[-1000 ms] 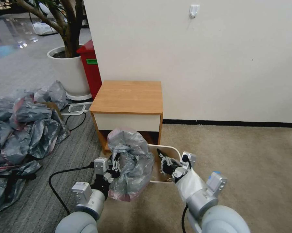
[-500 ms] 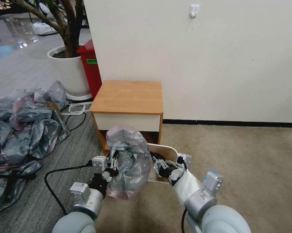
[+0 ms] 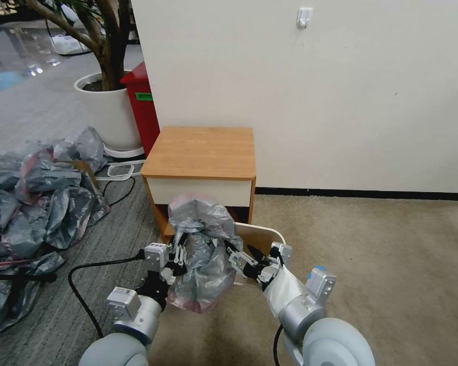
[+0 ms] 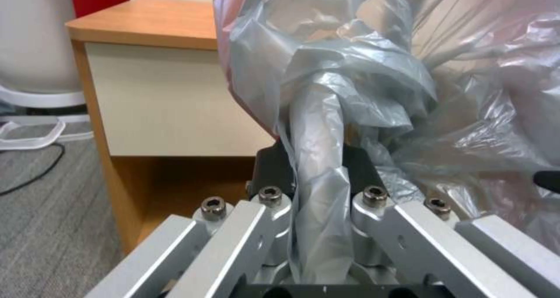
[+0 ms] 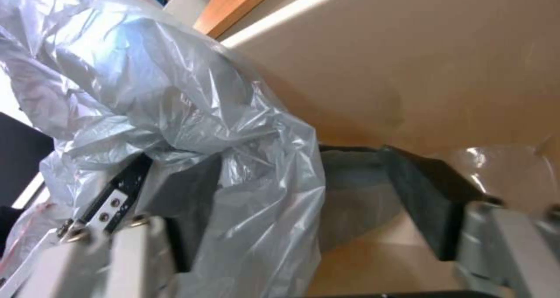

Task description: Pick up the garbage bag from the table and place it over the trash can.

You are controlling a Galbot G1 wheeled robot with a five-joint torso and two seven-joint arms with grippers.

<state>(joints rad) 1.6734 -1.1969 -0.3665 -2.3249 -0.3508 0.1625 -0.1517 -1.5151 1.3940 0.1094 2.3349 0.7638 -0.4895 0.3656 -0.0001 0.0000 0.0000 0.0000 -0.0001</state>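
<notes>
Bag: thin translucent grey plastic garbage bag (image 3: pixel 204 254), held above cream-beige rectangular trash can (image 3: pixel 262 238), covering the can's left side.
Left claw (image 4: pixel 320 188): clamped on a twisted fold, left of can.
Right claw (image 5: pixel 303 193): spread wide, film draped on one finger.
Advice: close on bag rim only, then spread the mouth over can.

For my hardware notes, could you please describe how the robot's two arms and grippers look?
Both arms are pale grey, rounded tubes with silver joints and small white boxes at the wrists. The left gripper has silver linkage bars with hex screws; a black cable trails beside it. The right gripper has dark pads and a white plastic wrist cover.
</notes>
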